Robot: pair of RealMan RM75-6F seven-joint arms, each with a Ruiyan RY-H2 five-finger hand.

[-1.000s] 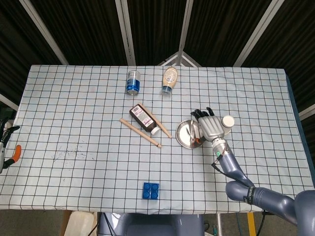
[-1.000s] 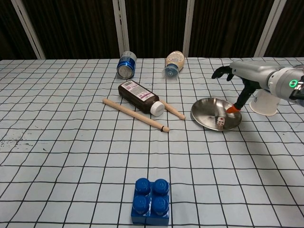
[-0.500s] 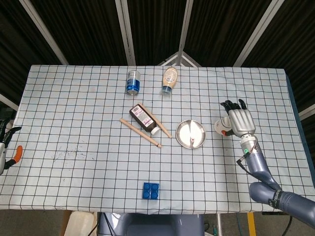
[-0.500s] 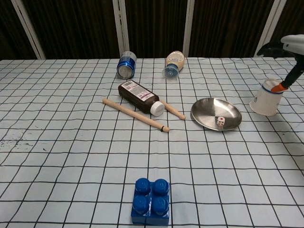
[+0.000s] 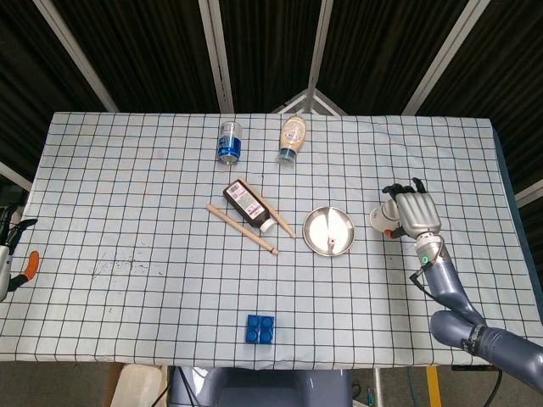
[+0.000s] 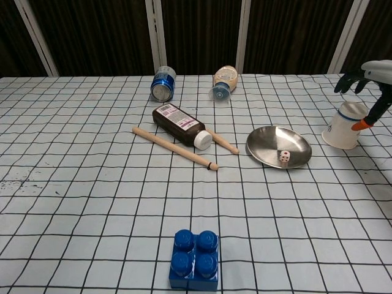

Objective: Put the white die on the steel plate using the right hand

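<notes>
Room: dark slatted wall panels behind the table, divided by pale metal struts; in the head view two struts meet in a peak above the far edge.

Surface: table (image 5: 127,195) covered by a white cloth with a black grid. A patch of dark scuff marks shows toward the left side.

Left edge: left hand (image 5: 10,254), only partly in the head view beyond the table's border, with an orange tip; its thumb and fingers are apart.

Far row: blue can (image 6: 163,84) lying on its side, end facing the chest camera; just right of it a beige squeeze bottle (image 6: 223,79), also lying down, cap toward the camera.

Centre: brown bottle (image 6: 181,125) with a white label and white cap, lying diagonally. Two wooden sticks (image 6: 174,148) flank it, the longer in front, the shorter partly behind its cap end.

Near edge: blue toy brick (image 6: 195,259), studs up.

Right of centre: steel plate (image 6: 269,138), shallow and round. White die (image 6: 284,157) rests inside it, toward its near right part.

Right: white paper cup (image 6: 342,130) with a blue band, upside down, well apart from the plate.

Far right: right hand (image 5: 416,213), beside the cup, fingers spread, holding nothing.
</notes>
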